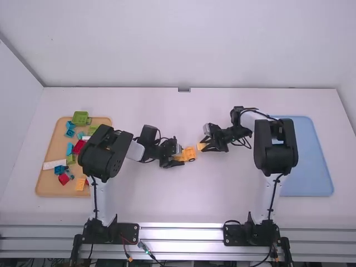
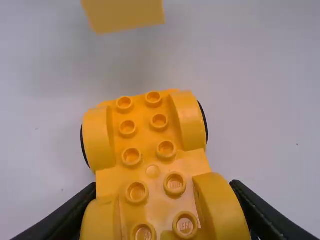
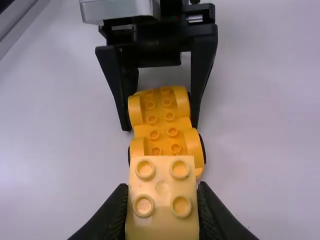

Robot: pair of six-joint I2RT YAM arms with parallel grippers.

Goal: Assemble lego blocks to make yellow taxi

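Observation:
In the high view, my left gripper (image 1: 177, 158) is at the middle of the table around the yellow wheeled car base (image 1: 189, 154). The left wrist view shows my left gripper (image 2: 162, 212) shut on one end of this car base (image 2: 152, 160), studs up. My right gripper (image 1: 205, 143), just right of the base, holds a yellow block (image 1: 201, 146). In the right wrist view, that four-stud block (image 3: 163, 197) is clamped in my right gripper (image 3: 162, 210), apart from the base's free end (image 3: 167, 135). The block (image 2: 125, 14) also hangs beyond the base in the left wrist view.
On the left, an orange-tan tray (image 1: 47, 181) holds several red, blue, green, white and yellow blocks, partly under the left arm. A blue tray (image 1: 311, 161) lies at the right, partly under the right arm.

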